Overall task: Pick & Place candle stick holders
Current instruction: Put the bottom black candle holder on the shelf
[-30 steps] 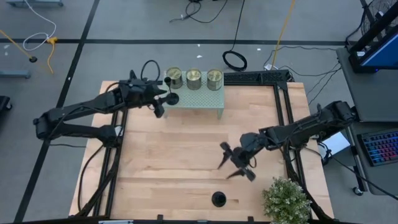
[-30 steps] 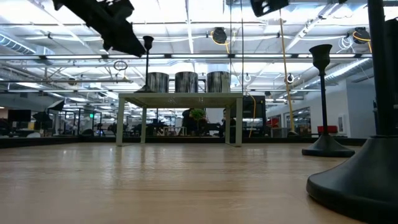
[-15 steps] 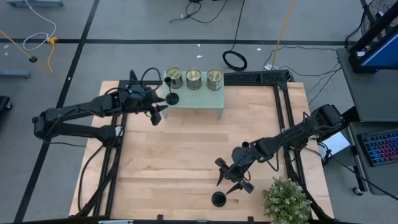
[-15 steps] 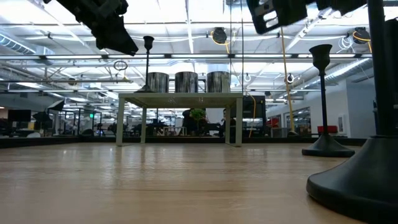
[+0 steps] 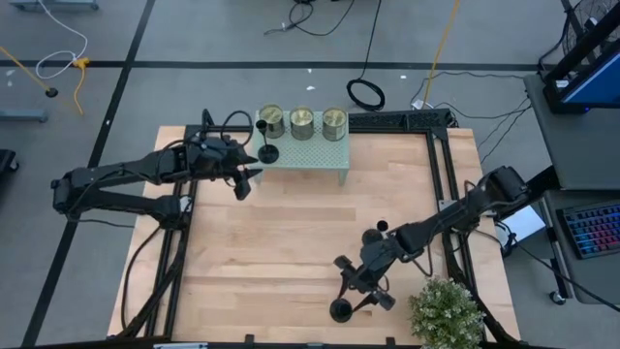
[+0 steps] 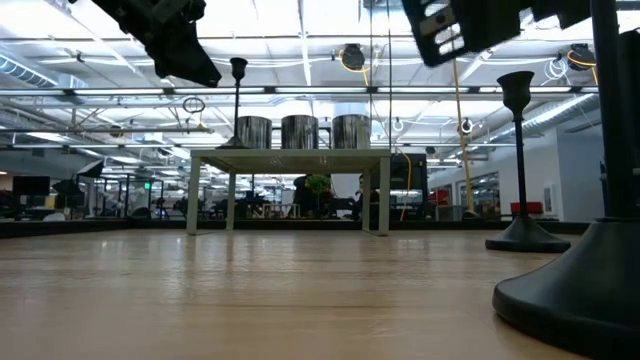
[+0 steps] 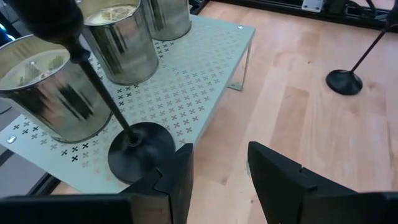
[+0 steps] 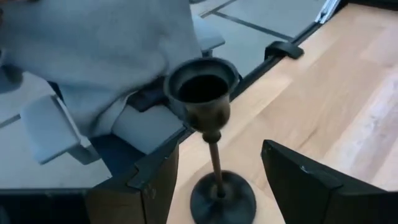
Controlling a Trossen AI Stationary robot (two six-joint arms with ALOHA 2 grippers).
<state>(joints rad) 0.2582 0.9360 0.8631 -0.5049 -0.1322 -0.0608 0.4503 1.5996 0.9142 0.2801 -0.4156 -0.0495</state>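
One black candle stick holder stands by its disc base on the left end of a small pale green shelf; it also shows in the left wrist view. My left gripper is open and empty, just left of that base. A second holder stands on the table near its front edge. My right gripper is open, and its fingers point at the second holder, which is still just ahead of the fingertips. A third holder stands on the table behind my right gripper.
Three greenish-gold tins stand in a row on the shelf's far side. A potted plant stands at the table's near right corner. A black frame runs along the right and far edges. Bare wood lies in the table's middle and left.
My right gripper has gone toward the table's near edge and come down toward the holder standing there. My left gripper has drawn back a little toward the table's left from the holder on the shelf, which stays upright.
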